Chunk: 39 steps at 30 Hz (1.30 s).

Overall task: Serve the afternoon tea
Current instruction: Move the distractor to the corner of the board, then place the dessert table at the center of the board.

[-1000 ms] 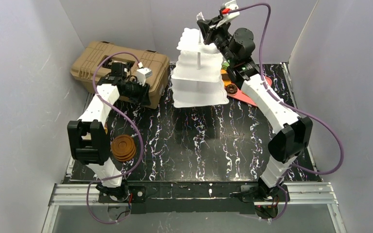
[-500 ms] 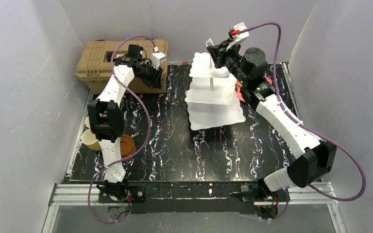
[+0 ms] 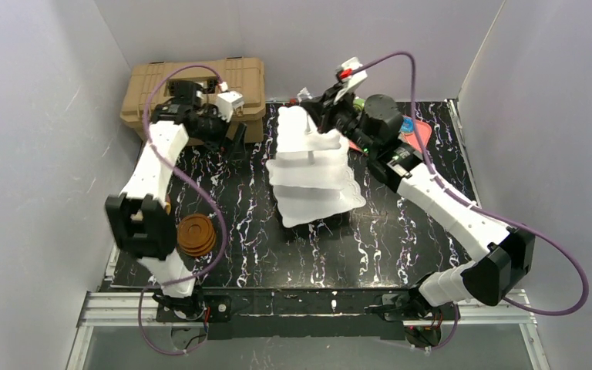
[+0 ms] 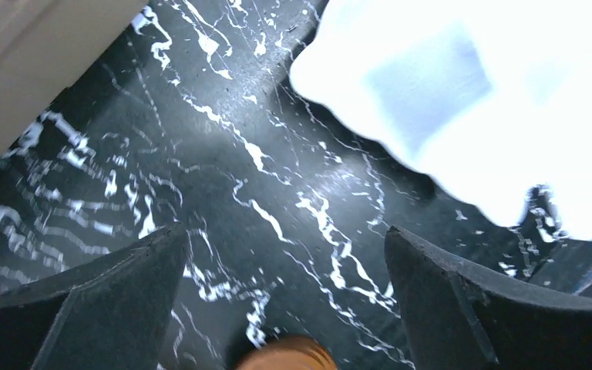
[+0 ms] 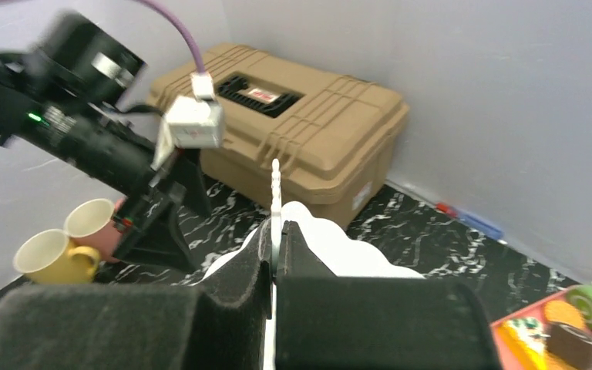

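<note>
The white three-tier stand (image 3: 308, 173) leans over the middle of the black marbled table. My right gripper (image 3: 320, 116) is shut on the stand's wire loop (image 5: 276, 181), which sticks up between the pressed pads (image 5: 308, 247). To the stand's left, in front of the tan case, my left gripper (image 3: 237, 142) hangs open with only table between its fingers (image 4: 100, 308); the stand's plate edge (image 4: 470, 100) lies beyond them. Brown saucers (image 3: 196, 235) are stacked at the front left. A yellow cup (image 5: 46, 258) and a pink cup (image 5: 96, 220) stand by the left wall. Toy pastries (image 5: 570, 335) lie at the right.
The tan ribbed case (image 3: 193, 81) fills the back left corner. The pink-red tray (image 3: 418, 137) holding the pastries lies at the back right, behind my right arm. Grey walls close in three sides. A blurred brown shape (image 4: 285, 356) shows at the left wrist view's bottom edge.
My right arm has swung the stand left and toward the table's middle, still gripping its loop. My left arm has risen a little beside the case, and its jaws now stand wide.
</note>
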### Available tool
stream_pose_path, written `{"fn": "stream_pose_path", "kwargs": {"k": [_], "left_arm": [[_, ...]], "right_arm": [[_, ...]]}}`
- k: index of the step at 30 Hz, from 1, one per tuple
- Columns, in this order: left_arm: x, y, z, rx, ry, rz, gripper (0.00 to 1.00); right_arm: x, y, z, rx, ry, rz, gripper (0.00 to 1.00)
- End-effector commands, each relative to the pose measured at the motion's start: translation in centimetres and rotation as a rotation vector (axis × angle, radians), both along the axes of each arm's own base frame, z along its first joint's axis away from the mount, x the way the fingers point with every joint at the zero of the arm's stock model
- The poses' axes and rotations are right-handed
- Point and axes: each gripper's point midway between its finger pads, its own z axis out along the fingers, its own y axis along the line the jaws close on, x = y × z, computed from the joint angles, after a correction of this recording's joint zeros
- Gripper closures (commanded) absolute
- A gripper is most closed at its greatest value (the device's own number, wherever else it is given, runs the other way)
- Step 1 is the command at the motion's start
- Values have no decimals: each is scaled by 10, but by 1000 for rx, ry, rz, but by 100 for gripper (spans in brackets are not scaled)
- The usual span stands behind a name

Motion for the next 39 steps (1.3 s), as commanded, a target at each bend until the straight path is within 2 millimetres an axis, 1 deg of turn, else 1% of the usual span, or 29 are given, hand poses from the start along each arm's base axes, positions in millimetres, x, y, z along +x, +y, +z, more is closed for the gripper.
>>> {"fn": "stream_pose_path", "kwargs": {"k": [1,4,6,7,9,11,14,18,20,22,28,31,32,33,34,36,37,38,39], "left_arm": [[-44,25,74,-54,-81,161,2],[-54,66,105,-110,-64,357,2],[-59,82,123,-169,-77,426,2],[-62,88,129,-184,-85,448,2],[-67,96,132,-172,-101,470,2],[-72,99,131,-157,-109,483,2],[-79,97,127,-161,-100,483,2],[-82,99,126,-150,-121,492,2],[-84,99,127,-151,-131,491,2],[-85,99,128,-145,-139,495,2],[-86,109,134,-104,-197,527,2],[-85,107,134,-118,-192,526,2],[-84,106,135,-126,-188,526,2],[-84,105,134,-131,-183,527,2],[-84,104,134,-137,-179,526,2],[-83,103,136,-145,-179,525,2],[-83,103,137,-147,-182,522,2],[-83,103,138,-149,-186,522,2],[-83,103,139,-150,-188,521,2]], "right_arm": [[-22,28,34,101,-82,6,99],[-30,55,22,89,-56,18,99],[-35,72,18,93,-54,31,99],[-36,79,16,100,-53,37,99],[-36,92,14,115,-51,52,99],[-38,104,19,133,-62,70,99],[-39,119,22,143,-76,93,99],[-40,129,24,157,-83,102,99],[-41,133,21,167,-85,103,99],[-43,137,16,180,-88,103,99],[-38,147,-20,145,-48,89,99],[-35,150,-29,119,-30,82,99],[-35,150,-32,106,-22,83,90],[-36,151,-35,94,-15,87,76],[-37,151,-35,84,-9,91,58],[-39,151,-36,62,11,101,33],[-40,150,-32,55,17,102,19],[-41,149,-32,42,30,101,11],[-42,147,-31,34,41,99,6]]}}
